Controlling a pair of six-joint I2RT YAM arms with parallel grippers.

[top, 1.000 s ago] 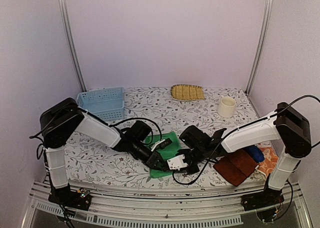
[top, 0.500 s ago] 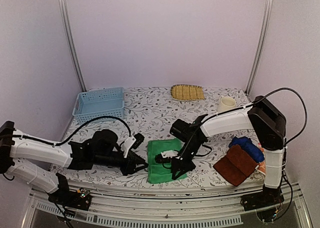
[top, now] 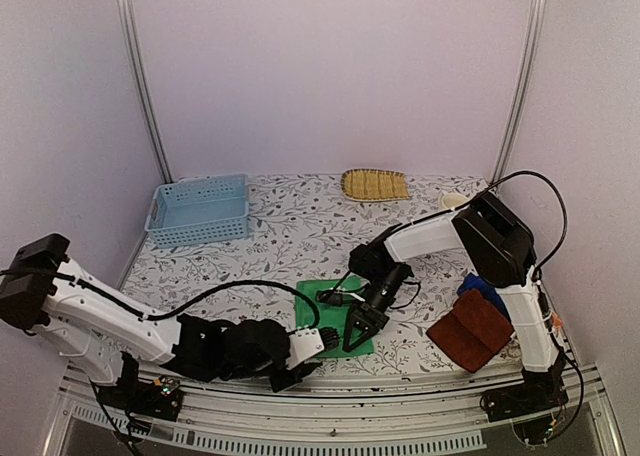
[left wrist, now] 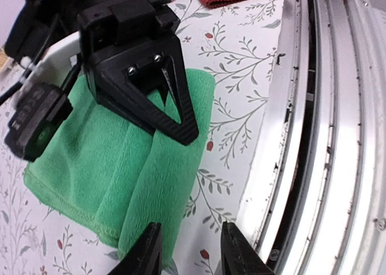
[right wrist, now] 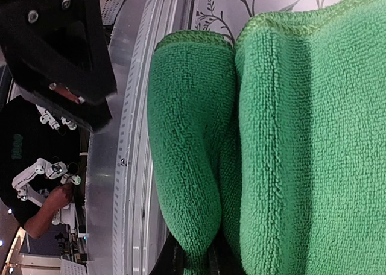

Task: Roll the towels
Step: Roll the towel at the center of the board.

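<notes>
Folds of the green towel (left wrist: 102, 160) lie low at centre of the overhead view, its near edge rolled up fat. The right gripper (top: 352, 338) is clamped on that roll. The left gripper (left wrist: 192, 252), fingers apart, sits just beside the towel's corner, near the metal rail (left wrist: 313, 136). A reddish-brown towel (top: 472, 328) and a blue towel (top: 487, 288) lie at lower right.

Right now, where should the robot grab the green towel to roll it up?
Grab the thick folded edge of the green towel, the one beside the metal rail, at its free left end. The right gripper pinches that fold farther along, so the open left gripper should probably slide in low from the left, fingers either side of the fold.
</notes>
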